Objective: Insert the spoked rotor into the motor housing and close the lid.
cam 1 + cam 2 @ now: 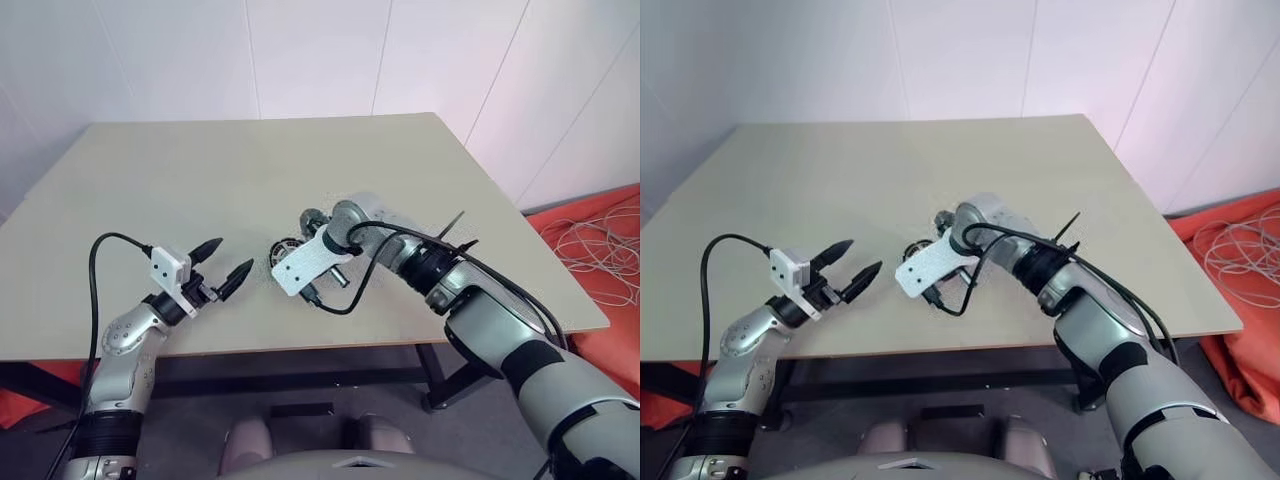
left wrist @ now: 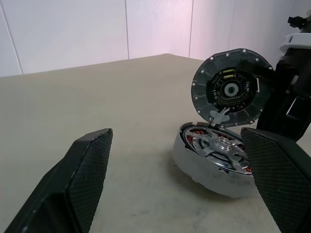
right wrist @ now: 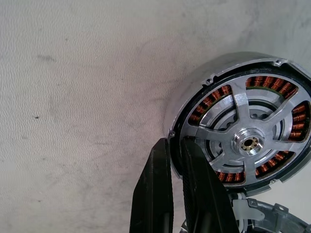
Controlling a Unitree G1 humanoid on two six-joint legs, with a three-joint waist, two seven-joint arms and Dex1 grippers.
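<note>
Left gripper (image 1: 222, 268) hovers over near-left table (image 1: 200, 180) edge, 2 black fingers (image 2: 73, 179) spread wide, holding nothing, pointing toward parts. Bare tabletop between it and motor housing (image 2: 214, 162). Housing sits mid-table, near front edge, copper windings showing. Spoked rotor (image 3: 250, 141) already seated inside housing, hub centred. Lid (image 2: 232, 88) stands tilted up on edge just behind housing, ribbed face toward left gripper. Right gripper (image 3: 177, 145) points steeply down, fingers pinched nearly together on housing rim. Right wrist bracket (image 1: 305, 262) and black cable (image 1: 350, 295) screen parts from head views.
</note>
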